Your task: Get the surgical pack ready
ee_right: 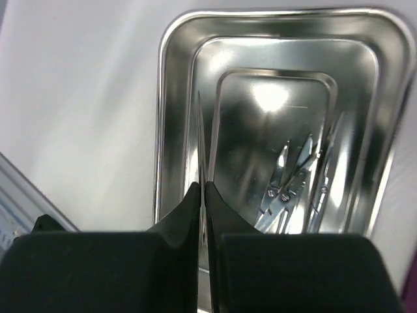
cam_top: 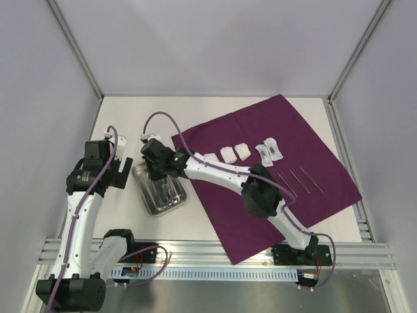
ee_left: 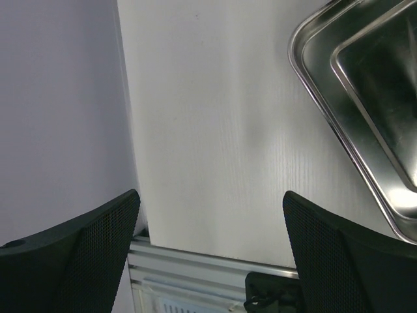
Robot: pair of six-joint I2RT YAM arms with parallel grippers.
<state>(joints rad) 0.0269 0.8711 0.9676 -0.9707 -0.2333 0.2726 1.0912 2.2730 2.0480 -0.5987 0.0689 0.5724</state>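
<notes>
The dark purple cloth (cam_top: pixel 306 150) lies spread flat on the right half of the table. On it sit white gauze pads (cam_top: pixel 228 154) and several thin steel instruments (cam_top: pixel 300 180). The shiny steel tray (cam_top: pixel 146 203) stands left of the cloth, with scissor-like instruments (ee_right: pixel 293 189) lying inside it. My right gripper (ee_right: pixel 203 186) hangs over the tray (ee_right: pixel 159 130), shut on a thin steel instrument (ee_right: pixel 199 124) that points down into it. My left gripper (ee_left: pixel 212 195) stands open and holds nothing, over bare table just left of the tray (ee_left: pixel 326 111).
Two white packets lie side by side near the cloth's middle. Aluminium rails (cam_top: pixel 215 251) run along the near edge. Grey enclosure walls (cam_top: pixel 39 98) close in the left, right and back sides.
</notes>
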